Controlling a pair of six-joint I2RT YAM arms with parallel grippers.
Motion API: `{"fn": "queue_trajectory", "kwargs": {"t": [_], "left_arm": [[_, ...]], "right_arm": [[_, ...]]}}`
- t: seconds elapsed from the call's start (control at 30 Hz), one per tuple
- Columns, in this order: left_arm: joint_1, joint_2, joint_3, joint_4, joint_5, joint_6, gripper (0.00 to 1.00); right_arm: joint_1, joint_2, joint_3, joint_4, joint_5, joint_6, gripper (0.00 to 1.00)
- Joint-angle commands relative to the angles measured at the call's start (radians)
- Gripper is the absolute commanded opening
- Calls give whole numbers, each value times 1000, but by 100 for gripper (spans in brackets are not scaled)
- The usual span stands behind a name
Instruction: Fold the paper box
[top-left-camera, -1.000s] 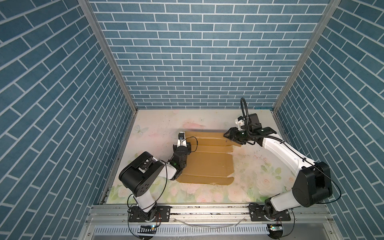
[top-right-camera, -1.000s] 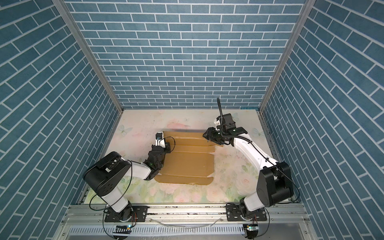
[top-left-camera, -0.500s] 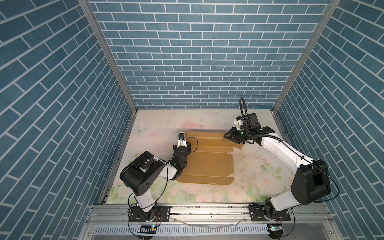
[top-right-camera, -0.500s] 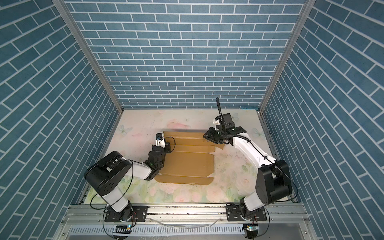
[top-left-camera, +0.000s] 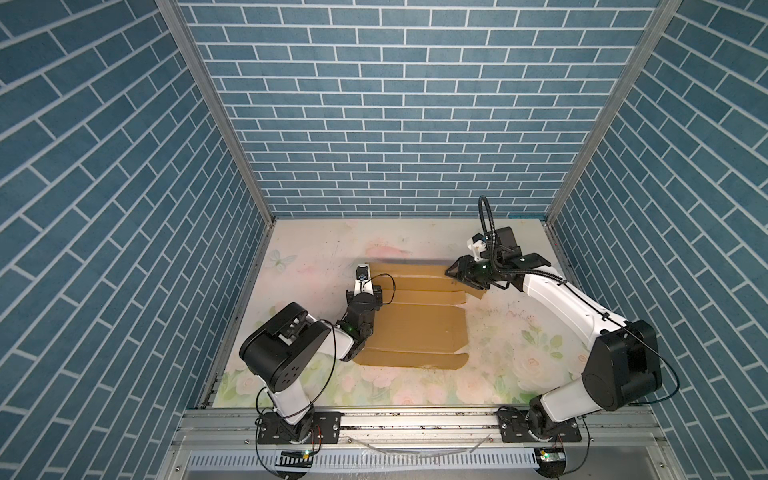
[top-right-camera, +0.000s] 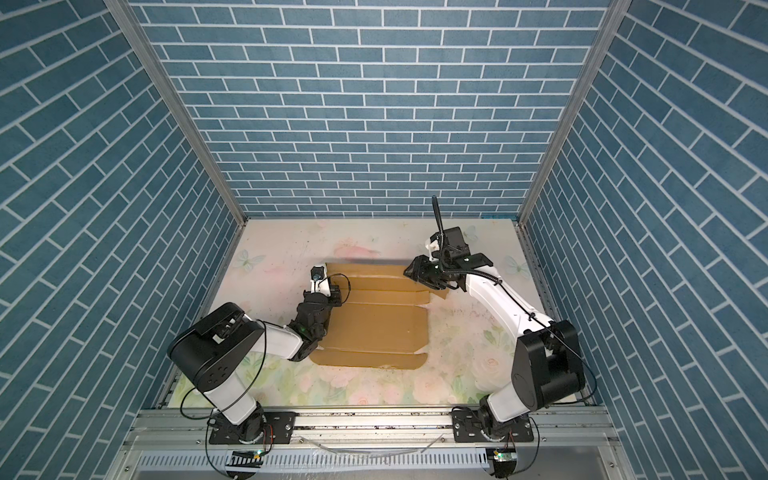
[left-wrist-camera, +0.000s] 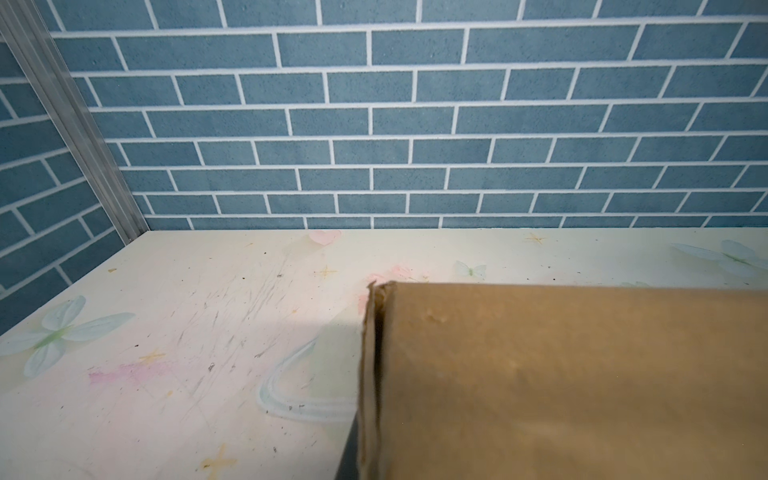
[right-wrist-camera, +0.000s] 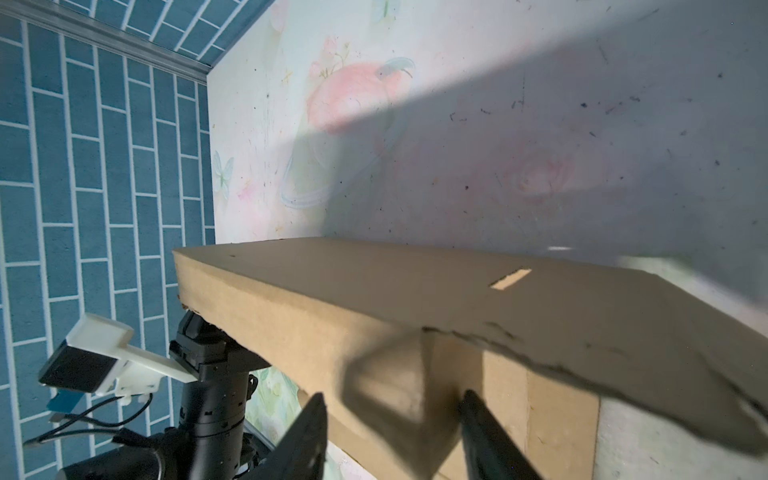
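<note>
The paper box (top-left-camera: 415, 328) (top-right-camera: 374, 328) is tan cardboard lying mostly flat in the middle of the table in both top views, creases running left to right. Its far strip (right-wrist-camera: 374, 282) stands raised like a low wall. My left gripper (top-left-camera: 369, 293) (top-right-camera: 331, 297) sits at the box's left edge, shut on a doubled cardboard edge (left-wrist-camera: 370, 374). Only a dark sliver of one of its fingers (left-wrist-camera: 348, 457) shows. My right gripper (top-left-camera: 457, 274) (top-right-camera: 415, 272) (right-wrist-camera: 392, 395) is at the far right corner, open, its two dark fingers apart with cardboard just beyond them.
The floral table mat (top-left-camera: 519, 340) is bare to the right and in front of the box. Blue brick walls (top-left-camera: 395, 124) close in the back and both sides. A metal rail (top-left-camera: 415, 419) with both arm bases runs along the front edge.
My right gripper has edged slightly left along the box's far right corner. The left arm and the flat part of the box have not moved.
</note>
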Motion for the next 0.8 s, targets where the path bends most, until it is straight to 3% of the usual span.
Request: {"fn": "queue_trajectory", "kwargs": {"t": [0.0,0.2,0.27,0.37,0.5,0.6,0.7,0.77], "left_arm": [[-8,-13,-4,-61,-21,-6,0],[-8,-15,-8,-58,-23,0,0],[-8,-15,-7,-59,-20,0,0],[-9,-12,-4,-61,-15,-3,0],[-11,-17,3,-84,-9,-2,0],[-11,-20,9,-107,-4,2,0],[-11,-21,15,-132,0,6,0],[-11,-23,13,-136,1,5,0]], "right_arm": [[-24,-89,-3,-59,-16,-45,62],[-111,-267,-150,-75,-56,-50,65],[-143,-300,-231,-81,-20,-48,54],[-155,-321,-361,-22,67,-5,28],[-125,-307,-508,263,125,148,12],[-98,-255,-563,444,206,218,11],[-97,-201,-626,638,229,305,17],[-90,-152,-607,632,246,307,17]]}}
